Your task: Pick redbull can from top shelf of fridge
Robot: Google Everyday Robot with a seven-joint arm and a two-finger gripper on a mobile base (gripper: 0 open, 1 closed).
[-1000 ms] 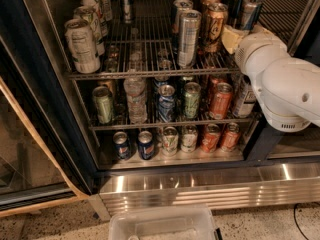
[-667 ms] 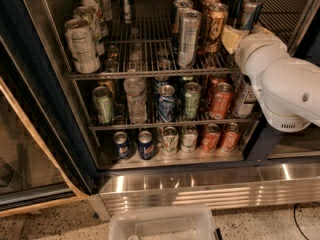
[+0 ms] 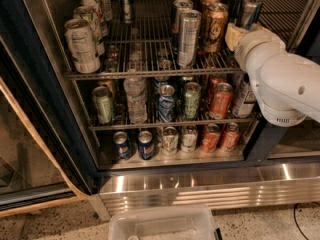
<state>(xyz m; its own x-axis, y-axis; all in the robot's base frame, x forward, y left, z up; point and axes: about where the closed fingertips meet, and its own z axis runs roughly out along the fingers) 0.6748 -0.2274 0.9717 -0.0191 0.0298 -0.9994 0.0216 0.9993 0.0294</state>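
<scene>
**Q:** Camera view, quick: where is your hand?

**A:** Your hand point(image 3: 234, 34) is inside the fridge point(image 3: 27, 79), at the right end of the top shelf point(image 3: 150, 74). It sits on the tip of the white arm point(image 3: 285, 79) that fills the right side of the view. Only a cream-coloured piece of the hand shows, low by the shelf bars.

**Q:** Open, closed, gripping?

**A:** You cannot tell. The arm covers most of it.

**Q:** And the redbull can?

**A:** The redbull can point(image 3: 248, 11) stands upright on the top shelf, far right, just above your hand in the view. Its lid and upper body show, but its foot is hidden behind the hand. Touching or just beside, you cannot tell.

**Q:** Neighbours?

**A:** The gold-brown can point(image 3: 215, 28) is just left of it, upright. Left of that is the slimmer silver can point(image 3: 188, 38), near the front rail. At the far left of the same shelf stands a white can point(image 3: 82, 45) with more lined up behind it.

**Q:** Lower down?

**A:** The middle rack has a green can point(image 3: 102, 104), a clear water bottle point(image 3: 135, 98), a blue can point(image 3: 165, 104) and an orange can point(image 3: 221, 100) in a row. The bottom rack has dark blue cans point(image 3: 121, 145) at the left and red cans point(image 3: 211, 136) at the right. Under that is the ribbed steel panel point(image 3: 200, 189). A clear plastic bin point(image 3: 165, 224) sits on the floor in front of it, at the bottom edge.
</scene>
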